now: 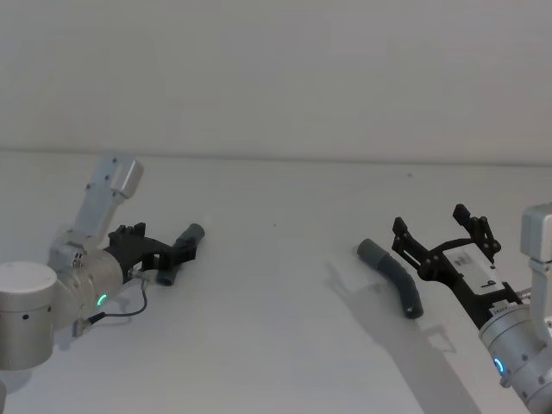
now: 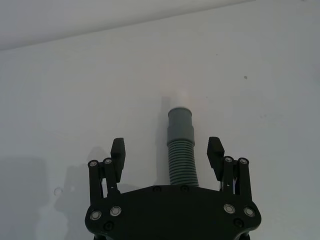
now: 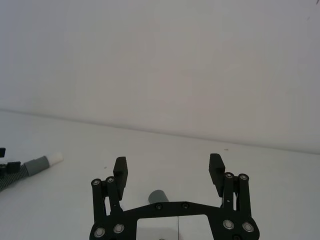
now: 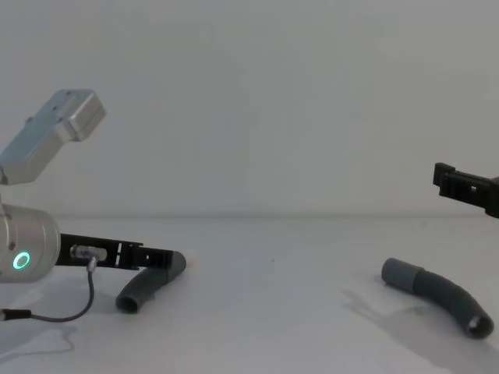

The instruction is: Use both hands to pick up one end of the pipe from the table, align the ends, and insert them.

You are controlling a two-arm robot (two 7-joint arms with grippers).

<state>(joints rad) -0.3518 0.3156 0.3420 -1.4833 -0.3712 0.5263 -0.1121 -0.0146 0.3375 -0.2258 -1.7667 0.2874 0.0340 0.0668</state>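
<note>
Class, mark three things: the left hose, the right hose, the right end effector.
Left hose (image 2: 181, 162), left wrist view, ribbed section.
Right hose (image 4: 440, 293), chest view, middle of curve.
Right end effector (image 3: 168, 165), right wrist view, midway between fingertips.

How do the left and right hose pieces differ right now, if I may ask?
The left hose piece lies within the open left pincer; the right hose piece lies free, the open right pincer hovering above. The left piece's cuff ends in a white tip; the right piece's is plain grey. Both are curved, ribbed and on the table.
</note>
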